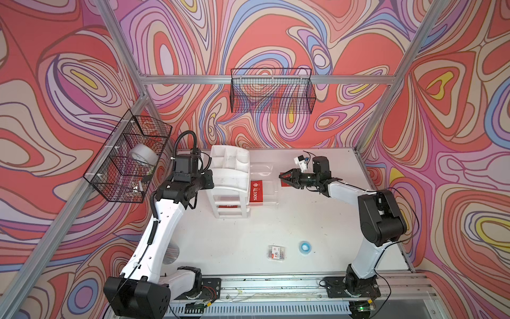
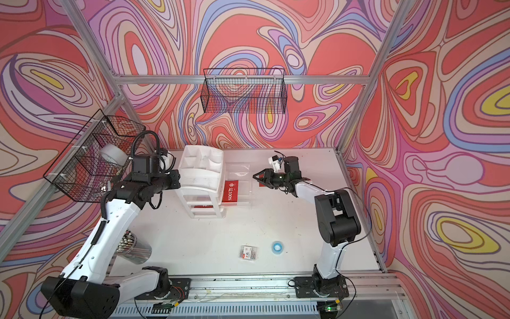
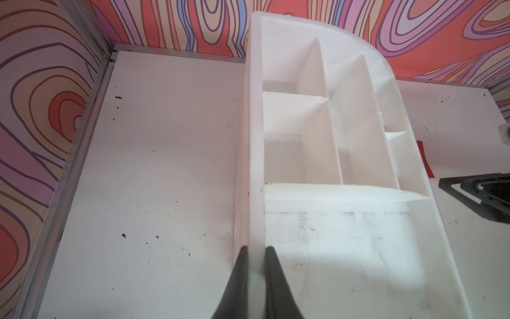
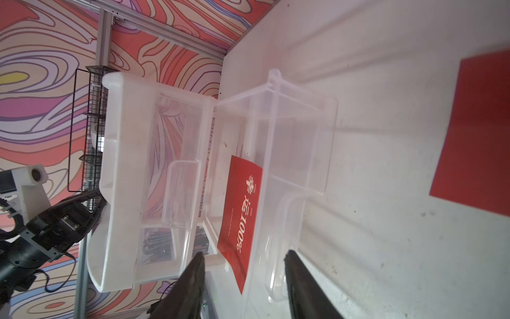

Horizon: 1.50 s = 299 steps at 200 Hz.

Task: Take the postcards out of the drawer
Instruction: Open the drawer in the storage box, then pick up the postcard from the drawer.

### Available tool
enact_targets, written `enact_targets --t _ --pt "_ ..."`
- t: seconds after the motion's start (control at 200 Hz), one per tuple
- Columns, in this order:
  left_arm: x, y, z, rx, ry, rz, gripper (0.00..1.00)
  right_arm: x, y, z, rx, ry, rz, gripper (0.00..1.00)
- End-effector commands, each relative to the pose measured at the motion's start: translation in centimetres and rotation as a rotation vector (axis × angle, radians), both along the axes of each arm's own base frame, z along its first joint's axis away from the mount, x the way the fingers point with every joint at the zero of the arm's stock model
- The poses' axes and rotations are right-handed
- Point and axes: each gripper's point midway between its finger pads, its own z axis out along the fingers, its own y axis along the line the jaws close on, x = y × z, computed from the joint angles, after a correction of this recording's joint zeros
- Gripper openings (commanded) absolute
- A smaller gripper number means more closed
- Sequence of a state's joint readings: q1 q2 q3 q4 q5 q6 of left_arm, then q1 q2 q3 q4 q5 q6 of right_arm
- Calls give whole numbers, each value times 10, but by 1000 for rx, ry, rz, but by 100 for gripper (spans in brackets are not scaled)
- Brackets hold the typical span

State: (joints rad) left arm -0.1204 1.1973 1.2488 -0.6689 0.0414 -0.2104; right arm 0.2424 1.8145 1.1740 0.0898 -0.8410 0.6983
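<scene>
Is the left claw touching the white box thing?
Touching. The left wrist view shows the left gripper pinching the white organizer by its side wall.

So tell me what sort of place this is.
Probably a robot test booth, not a home or office. The left arm and right arm are mounted on a metal rail at the edge of a white table, and an aluminium frame with swirl-printed walls closes it in.

The first postcard point(image 4: 242, 218) is red with a white "100%" on it. It leans tilted inside the clear drawer point(image 4: 329, 143), which is pulled out. The second postcard point(image 4: 480, 132), plain red, lies flat on the table point(image 4: 386, 221) just beside the drawer. The third postcard point(image 1: 228, 205) shows as a red strip low in the white stand point(image 1: 230, 176).
</scene>
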Motion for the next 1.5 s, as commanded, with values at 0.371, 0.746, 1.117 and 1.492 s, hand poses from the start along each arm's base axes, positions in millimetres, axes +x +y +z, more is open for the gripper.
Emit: enact_targets --t 0.371,0.746,1.117,1.492 --pt "-11 10 -13 9 41 47 0 -5 39 21 -455 -77 -59 55" --pt "-11 11 -13 17 43 47 0 -14 84 -15 -559 -32 -63 55" --pt "-11 11 -14 17 43 48 0 -12 103 -39 -609 7 -56 56" --pt "-12 10 -16 11 48 43 0 -11 112 -60 -639 48 -37 59"
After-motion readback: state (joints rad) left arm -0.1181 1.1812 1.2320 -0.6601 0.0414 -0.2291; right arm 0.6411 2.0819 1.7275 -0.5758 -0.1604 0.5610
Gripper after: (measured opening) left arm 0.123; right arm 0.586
